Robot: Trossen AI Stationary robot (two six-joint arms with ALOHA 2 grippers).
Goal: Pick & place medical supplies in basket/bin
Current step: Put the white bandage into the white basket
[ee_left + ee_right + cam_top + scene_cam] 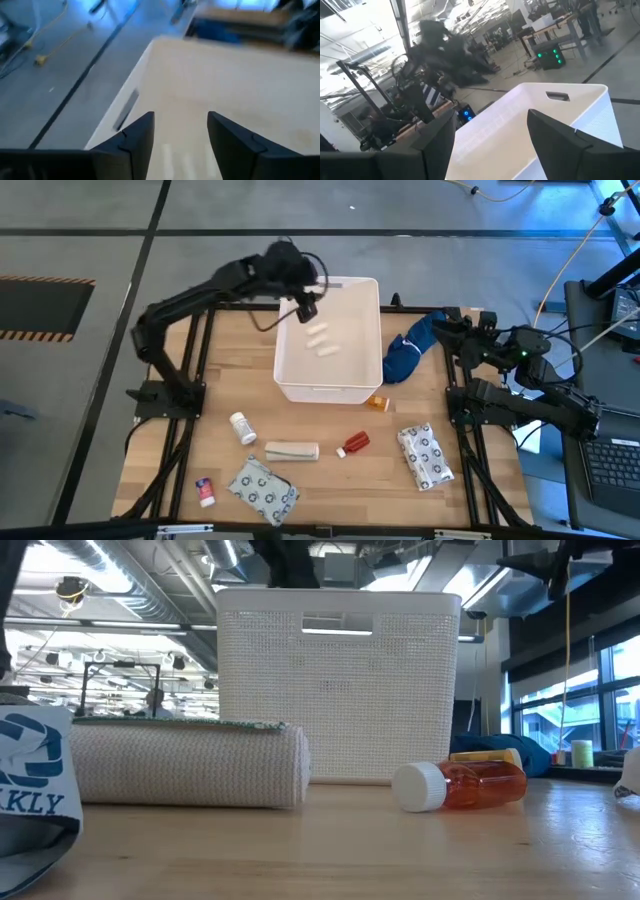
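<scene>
Left gripper (307, 308) hangs above the far left part of the white tub (290, 365), its two dark fingers (137, 142) spread apart with nothing between them, the tub's pale floor showing below in the wrist view. Three small white tubes (319, 340) lie inside the tub near its middle. Over on the right edge of the table (330, 480), the right arm sits folded, its gripper (450, 323) pointing left toward the tub with its fingers (560, 145) parted and empty. A dark blue cloth bundle (408, 350) lies against the tub's right wall. Supplies are spread across the near half of the wooden table: a white pill bottle (243, 427) to the left, a beige bandage roll (292, 450) just right of it, a red vial (354, 444) with a white cap further right, and a small orange vial (377, 402) close to the tub's near right corner. One white dotted packet (425, 455) lies to the right, the other (263, 488) sits near the front edge, and a small red and white tube (205, 491) rests at the near left. From table level, the bandage roll (190, 765) and an orange vial (460, 785) lie in front of the tub (338, 680), whose handle slot faces the camera.
</scene>
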